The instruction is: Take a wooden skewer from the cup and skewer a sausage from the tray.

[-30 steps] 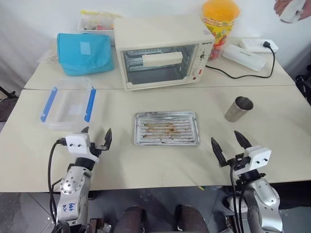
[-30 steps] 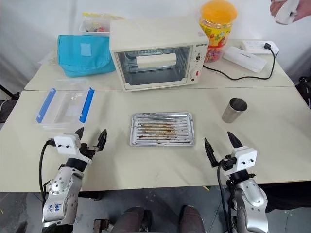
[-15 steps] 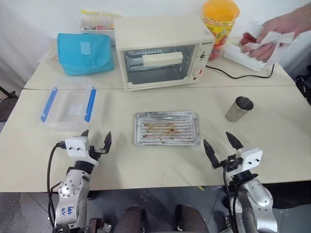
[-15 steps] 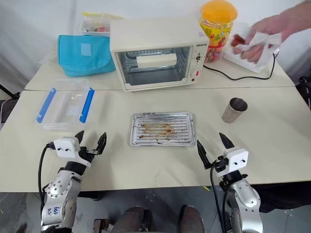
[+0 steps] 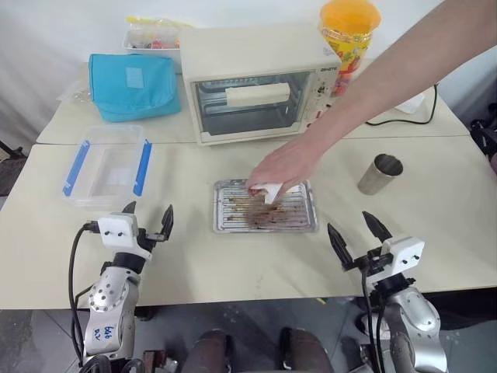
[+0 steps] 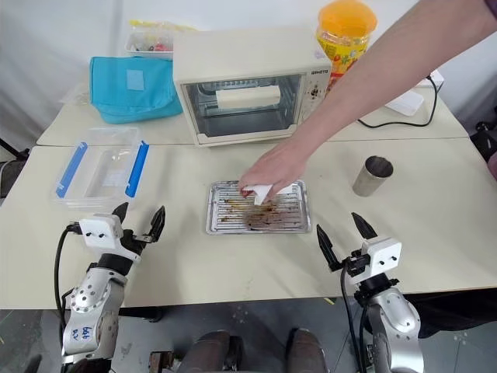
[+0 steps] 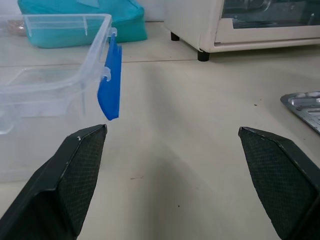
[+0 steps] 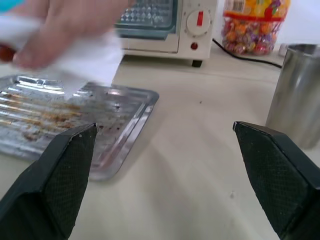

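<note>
- Your right gripper (image 5: 359,235) hovers with fingers spread wide, holding nothing; the cup (image 5: 380,174) stands upright ahead of it, slightly to its outer side.
- Your left gripper (image 5: 147,220) is likewise spread and lies well farther from the cup, so reach with the right.
- One cup; whether it holds skewers, you cannot tell.
- One tray (image 5: 230,222) lies ahead, between the grippers, under a person's hand (image 5: 284,165) holding a white tissue (image 5: 271,190).

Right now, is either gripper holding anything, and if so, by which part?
No. The left gripper and right gripper are both open and empty. A person's hand holds a white tissue over the tray.
</note>
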Robot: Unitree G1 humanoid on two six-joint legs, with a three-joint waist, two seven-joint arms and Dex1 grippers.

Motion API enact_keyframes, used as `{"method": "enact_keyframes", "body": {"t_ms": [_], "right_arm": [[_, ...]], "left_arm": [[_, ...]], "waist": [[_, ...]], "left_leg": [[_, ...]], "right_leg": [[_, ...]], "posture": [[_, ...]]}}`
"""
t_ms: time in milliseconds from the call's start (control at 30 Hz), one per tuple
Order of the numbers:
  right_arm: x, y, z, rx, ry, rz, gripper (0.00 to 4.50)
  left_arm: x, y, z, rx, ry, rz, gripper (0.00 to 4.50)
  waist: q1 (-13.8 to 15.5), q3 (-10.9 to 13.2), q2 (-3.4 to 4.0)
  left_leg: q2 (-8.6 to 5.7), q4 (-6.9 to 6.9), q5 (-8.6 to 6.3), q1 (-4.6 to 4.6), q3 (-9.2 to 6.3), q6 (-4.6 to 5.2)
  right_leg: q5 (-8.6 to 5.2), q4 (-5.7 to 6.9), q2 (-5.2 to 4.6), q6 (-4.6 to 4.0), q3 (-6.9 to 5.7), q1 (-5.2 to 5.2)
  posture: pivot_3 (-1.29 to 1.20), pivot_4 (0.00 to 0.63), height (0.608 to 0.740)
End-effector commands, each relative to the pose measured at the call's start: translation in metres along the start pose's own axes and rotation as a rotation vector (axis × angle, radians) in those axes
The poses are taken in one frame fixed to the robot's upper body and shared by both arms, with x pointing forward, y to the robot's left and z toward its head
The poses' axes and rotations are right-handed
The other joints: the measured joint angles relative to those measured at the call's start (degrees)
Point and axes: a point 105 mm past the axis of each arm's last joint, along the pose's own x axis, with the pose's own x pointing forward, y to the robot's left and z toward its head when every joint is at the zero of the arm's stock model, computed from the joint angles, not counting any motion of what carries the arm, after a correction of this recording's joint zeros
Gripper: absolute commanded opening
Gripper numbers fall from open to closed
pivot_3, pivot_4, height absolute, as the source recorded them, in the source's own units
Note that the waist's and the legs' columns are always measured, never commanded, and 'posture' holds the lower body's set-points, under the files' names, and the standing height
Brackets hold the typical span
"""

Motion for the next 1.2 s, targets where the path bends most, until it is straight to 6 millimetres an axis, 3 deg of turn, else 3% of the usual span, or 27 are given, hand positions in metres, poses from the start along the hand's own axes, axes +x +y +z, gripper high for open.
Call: {"method": "enact_keyframes", "body": {"t_ms": [33,1200], "right_arm": [[0.004,0.004,0.008,0.0,-0.044,0.018,4.5],[-0.008,0.013,0.003,0.005,0.007,0.045,4.5]], "left_arm": [[-0.001,0.001,0.008,0.02,-0.032,0.005,4.48],[-0.001,-0.001,0.006,0.012,-0.014,-0.003,4.48]], "waist": [[0.0,0.0,0.0],[0.1,0.0,0.0]], "left_leg": [[0.0,0.0,0.0,0.0,0.0,0.0],[-0.02,0.0,0.0,0.0,-0.01,0.0]], "right_leg": [[0.0,0.0,0.0,0.0,0.0,0.0],[0.0,0.01,-0.01,0.0,0.0,0.0]], "posture": [[0.0,0.15,0.74],[0.0,0.15,0.74]]}}
